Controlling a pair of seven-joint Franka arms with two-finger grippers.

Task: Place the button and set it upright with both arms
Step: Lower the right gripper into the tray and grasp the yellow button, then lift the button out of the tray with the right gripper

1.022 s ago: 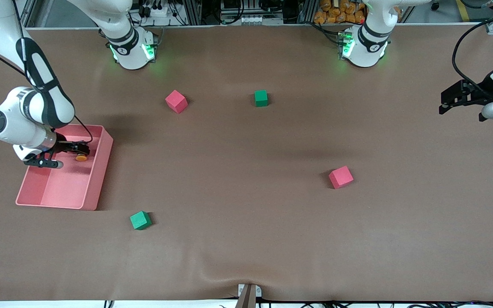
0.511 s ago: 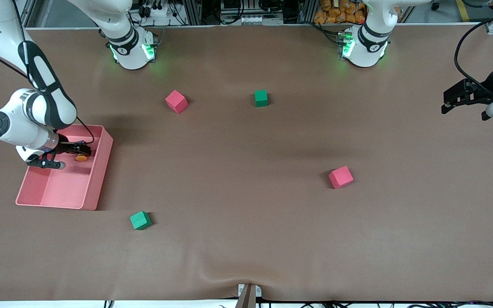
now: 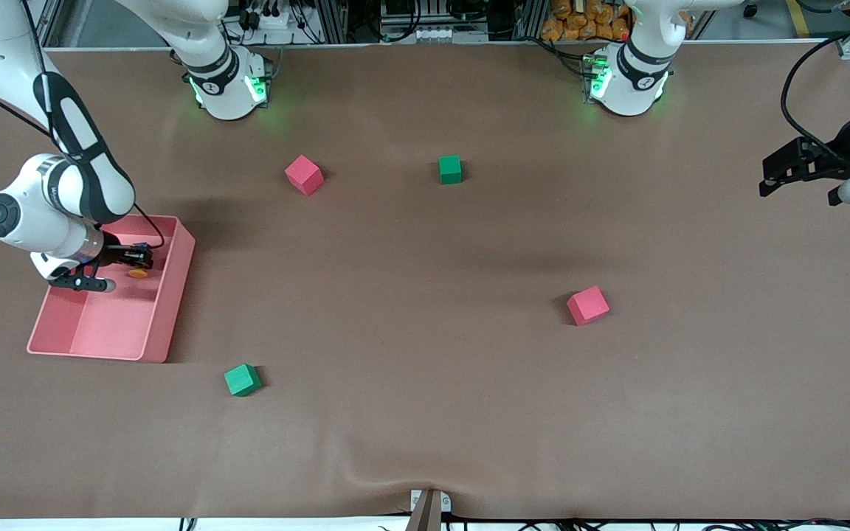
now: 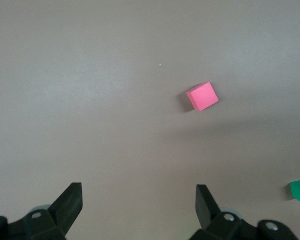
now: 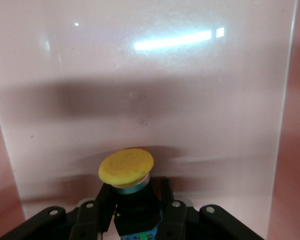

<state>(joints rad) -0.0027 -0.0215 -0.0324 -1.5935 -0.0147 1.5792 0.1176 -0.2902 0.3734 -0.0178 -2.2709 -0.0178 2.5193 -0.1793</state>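
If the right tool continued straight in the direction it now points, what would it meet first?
The right tool, shut on the button, points into the pink tray. Probably the button's yellow cap would reach the tray's pink inner surface first; nothing else shows between them, though depth is unclear.

Tray [image 3: 167,295] at the right arm's end of the table [image 3: 425,413], roughly midway between the base edge and the camera edge. Button [image 3: 138,273] inside the tray, in its part toward the bases, between the fingers of the right gripper [image 3: 137,259], which reaches down into the tray. One cube [image 3: 242,380] nearer the camera than the tray. Two cubes [image 3: 303,175] [image 3: 450,169] side by side, apart, toward the base edge. Fourth cube [image 3: 587,305] toward the left arm's end. Left gripper [image 3: 772,175] over that end's edge.
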